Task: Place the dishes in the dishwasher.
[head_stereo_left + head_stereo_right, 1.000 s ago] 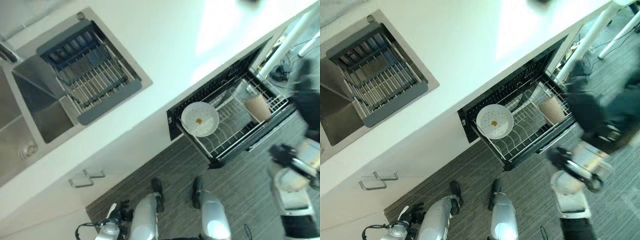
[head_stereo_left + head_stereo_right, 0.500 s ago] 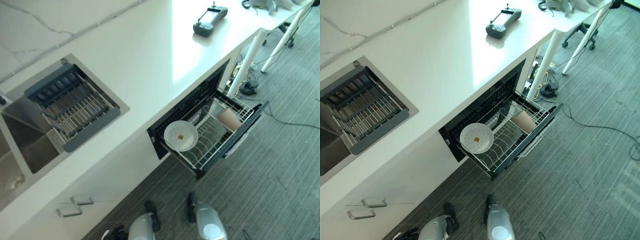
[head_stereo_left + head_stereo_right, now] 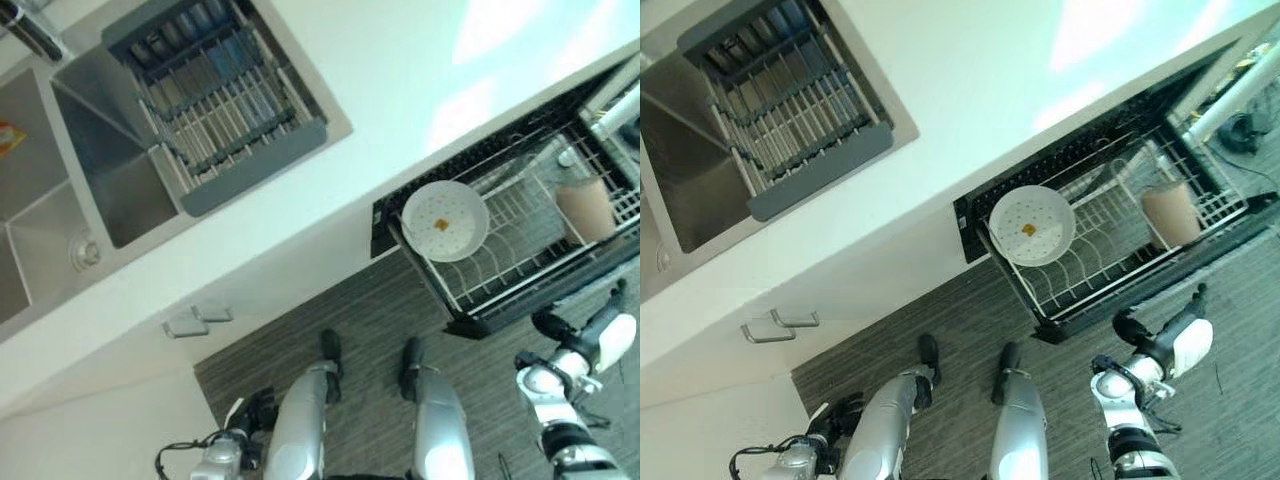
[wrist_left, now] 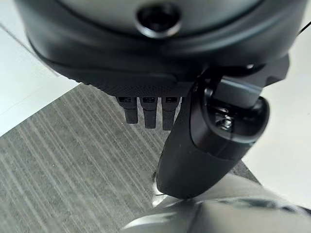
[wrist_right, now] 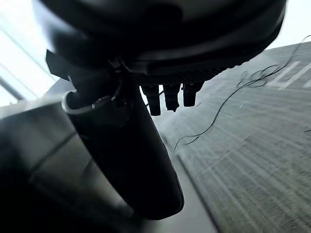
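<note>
Resting in wire dishwasher rack (image 3: 520,280) — round speckled plate (image 3: 444,221), brown tumbler (image 3: 587,208).

The dark left hand (image 4: 160,73) is hanging low at the near left, its short fingers (image 4: 148,111) pointing straight and holding nothing. The dark right hand (image 5: 160,63) is held out at the near right, empty, its fingers (image 5: 170,97) extending relaxed beside the thumb.

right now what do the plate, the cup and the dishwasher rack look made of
Plate: white and smooth, probably ceramic or melamine, with a small orange spot. Cup: matte tan-pink, maybe plastic or paper. Dishwasher rack: thin white wire grid, likely coated metal.
</note>
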### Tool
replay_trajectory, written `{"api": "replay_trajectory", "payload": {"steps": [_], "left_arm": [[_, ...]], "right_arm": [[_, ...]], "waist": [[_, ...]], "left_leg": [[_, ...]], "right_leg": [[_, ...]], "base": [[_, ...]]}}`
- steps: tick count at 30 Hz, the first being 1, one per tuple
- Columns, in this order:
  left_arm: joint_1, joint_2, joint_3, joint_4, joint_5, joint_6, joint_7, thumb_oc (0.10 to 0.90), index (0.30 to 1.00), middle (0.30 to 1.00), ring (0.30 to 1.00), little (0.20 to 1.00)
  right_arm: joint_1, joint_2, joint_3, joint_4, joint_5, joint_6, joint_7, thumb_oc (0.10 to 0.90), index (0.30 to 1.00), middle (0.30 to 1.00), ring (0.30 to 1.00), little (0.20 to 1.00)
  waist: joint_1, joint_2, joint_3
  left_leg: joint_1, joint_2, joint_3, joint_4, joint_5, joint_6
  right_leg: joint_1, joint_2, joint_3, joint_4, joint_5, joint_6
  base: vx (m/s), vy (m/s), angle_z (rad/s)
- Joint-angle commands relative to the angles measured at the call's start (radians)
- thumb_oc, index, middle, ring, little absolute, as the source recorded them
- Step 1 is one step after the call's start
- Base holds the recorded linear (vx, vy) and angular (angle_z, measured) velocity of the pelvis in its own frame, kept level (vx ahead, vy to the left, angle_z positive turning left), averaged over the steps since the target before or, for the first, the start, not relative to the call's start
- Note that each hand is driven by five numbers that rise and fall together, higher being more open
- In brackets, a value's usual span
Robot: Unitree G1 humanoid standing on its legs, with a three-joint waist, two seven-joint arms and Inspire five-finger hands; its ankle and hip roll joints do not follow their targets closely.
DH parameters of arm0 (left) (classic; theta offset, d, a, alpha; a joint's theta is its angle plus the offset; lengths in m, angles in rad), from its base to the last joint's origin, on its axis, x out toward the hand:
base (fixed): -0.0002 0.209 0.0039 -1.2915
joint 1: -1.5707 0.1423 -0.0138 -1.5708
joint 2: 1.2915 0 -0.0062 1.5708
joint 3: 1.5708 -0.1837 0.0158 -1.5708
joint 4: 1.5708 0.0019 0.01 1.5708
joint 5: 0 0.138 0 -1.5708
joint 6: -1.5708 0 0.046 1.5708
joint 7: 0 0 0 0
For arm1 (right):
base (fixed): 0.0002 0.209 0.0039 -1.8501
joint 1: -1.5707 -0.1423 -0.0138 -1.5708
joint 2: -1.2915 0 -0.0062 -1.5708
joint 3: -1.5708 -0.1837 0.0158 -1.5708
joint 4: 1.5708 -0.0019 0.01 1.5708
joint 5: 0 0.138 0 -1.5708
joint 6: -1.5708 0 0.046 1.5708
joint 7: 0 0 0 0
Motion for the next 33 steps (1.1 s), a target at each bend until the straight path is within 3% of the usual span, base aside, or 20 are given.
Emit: {"api": "replay_trajectory", "payload": {"steps": [1, 11, 16, 22, 28, 33], "left_arm": [[0.014, -0.010, 0.000, -0.074, -0.022, -0.027, 0.015, 0.800, 0.900, 0.900, 0.900, 0.900], [0.051, 0.014, 0.071, -0.121, -0.046, -0.051, 0.000, 0.800, 0.900, 0.900, 0.900, 0.900], [0.055, 0.016, 0.080, -0.130, -0.041, -0.080, -0.006, 0.800, 0.900, 0.900, 0.900, 0.900], [0.061, 0.098, 0.017, -0.270, 0.099, -0.169, 0.045, 0.800, 0.900, 0.900, 0.900, 0.900], [0.079, 0.200, -0.027, -0.406, 0.132, -0.166, 0.054, 0.800, 0.900, 0.900, 0.900, 0.900], [0.126, 0.242, -0.024, -0.416, 0.114, -0.188, 0.049, 0.800, 0.900, 0.900, 0.900, 0.900]], "right_arm": [[0.011, -0.144, 0.006, -0.108, -0.084, -0.070, -0.041, 0.800, 0.900, 0.900, 0.900, 0.900], [-0.232, -0.342, 0.024, -0.268, -0.218, -0.097, 0.024, 0.800, 0.900, 0.900, 0.900, 0.900], [-0.344, -0.394, 0.072, -0.285, -0.265, -0.125, 0.055, 0.800, 0.900, 0.900, 0.900, 0.900], [-0.581, -0.459, 0.220, -0.311, -0.317, -0.076, 0.115, 0.800, 0.900, 0.900, 0.900, 0.900], [-0.841, -0.469, 0.357, -0.202, -0.309, -0.052, 0.197, 0.800, 0.900, 0.900, 0.900, 0.900], [-1.000, -0.474, 0.469, -0.140, -0.263, -0.034, 0.257, 0.800, 0.900, 0.900, 0.900, 0.900]], "waist": [[0.008, 0.006, -0.024], [0.091, 0.020, -0.024], [0.119, 0.025, -0.024], [0.177, 0.039, -0.024], [0.249, 0.046, -0.024], [0.297, 0.043, -0.024]], "left_leg": [[0.035, 0.028, -0.007, 0.036, -0.169, 0.021], [-0.202, 0.026, -0.034, 0.307, -0.261, 0.034], [-0.243, 0.016, -0.051, 0.348, -0.271, 0.036], [-0.265, -0.003, -0.082, 0.351, -0.249, 0.024], [-0.267, -0.022, -0.121, 0.301, -0.204, 0.007], [-0.262, -0.020, -0.145, 0.247, -0.160, -0.008]], "right_leg": [[0.011, 0.022, -0.014, 0.162, -0.199, -0.050], [-0.187, -0.039, -0.039, 0.482, -0.329, -0.100], [-0.220, -0.046, -0.043, 0.530, -0.342, -0.104], [-0.211, -0.048, -0.071, 0.546, -0.347, -0.108], [-0.169, -0.041, -0.119, 0.515, -0.335, -0.106], [-0.129, -0.029, -0.161, 0.471, -0.324, -0.111]], "base": [[-0.04, -0.016, 0.19], [-0.02, 0.002, 0.16], [0.00, 0.023, 0.14], [0.02, 0.011, 0.05], [0.03, -0.019, 0.20], [0.04, -0.010, 0.06]]}}
